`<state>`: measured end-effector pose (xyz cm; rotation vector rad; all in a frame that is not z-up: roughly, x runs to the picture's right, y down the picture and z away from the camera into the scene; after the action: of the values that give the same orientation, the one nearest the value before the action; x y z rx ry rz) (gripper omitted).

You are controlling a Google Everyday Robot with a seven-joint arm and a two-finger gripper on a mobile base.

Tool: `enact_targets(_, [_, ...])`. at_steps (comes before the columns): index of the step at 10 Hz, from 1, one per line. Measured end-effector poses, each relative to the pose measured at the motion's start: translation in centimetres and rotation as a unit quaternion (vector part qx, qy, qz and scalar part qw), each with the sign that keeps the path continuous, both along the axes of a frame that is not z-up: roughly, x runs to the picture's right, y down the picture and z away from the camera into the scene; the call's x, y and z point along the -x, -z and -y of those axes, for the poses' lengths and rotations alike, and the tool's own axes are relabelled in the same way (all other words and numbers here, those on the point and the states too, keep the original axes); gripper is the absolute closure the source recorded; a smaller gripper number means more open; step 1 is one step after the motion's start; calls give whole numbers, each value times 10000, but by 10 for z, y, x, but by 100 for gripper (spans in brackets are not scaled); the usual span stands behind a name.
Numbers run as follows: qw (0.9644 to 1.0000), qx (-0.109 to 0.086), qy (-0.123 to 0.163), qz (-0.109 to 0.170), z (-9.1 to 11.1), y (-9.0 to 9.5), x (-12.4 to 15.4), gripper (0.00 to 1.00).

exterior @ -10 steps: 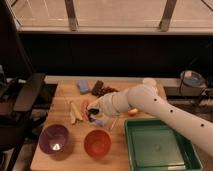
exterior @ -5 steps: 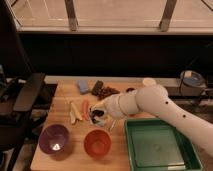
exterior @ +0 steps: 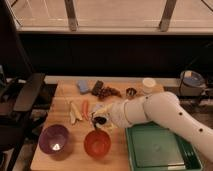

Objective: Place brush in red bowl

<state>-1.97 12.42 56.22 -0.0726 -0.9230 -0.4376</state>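
Observation:
The red bowl (exterior: 97, 143) sits near the table's front edge, round, orange-red and with nothing in it. My gripper (exterior: 100, 120) hangs just behind and above the bowl's far rim, at the end of the white arm reaching in from the right. It is shut on a small dark object, the brush (exterior: 99, 124), whose dark end points down toward the bowl. Most of the brush is hidden by the gripper.
A purple bowl (exterior: 54, 138) stands left of the red one, and a green square tray (exterior: 160, 147) to its right. Pale sticks (exterior: 75, 112), a blue block (exterior: 83, 86), a dark bar (exterior: 97, 87), a reddish cluster (exterior: 109, 92) and a white cup (exterior: 148, 84) lie further back. A black chair (exterior: 27, 97) stands at the left.
The gripper has moved with the dark brush toward the front of the table, closer to the red bowl's far rim. Nothing else has shifted.

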Motion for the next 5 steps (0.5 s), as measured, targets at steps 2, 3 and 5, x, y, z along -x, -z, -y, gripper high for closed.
enact_targets(2, [9999,130,-81,-30,-14,10,-3,100])
enact_targets(3, [9996,235,-156,-52,-23,12,-6,100])
enact_targets(5, [9987,438,-255,-84,-34,8,-8,100])
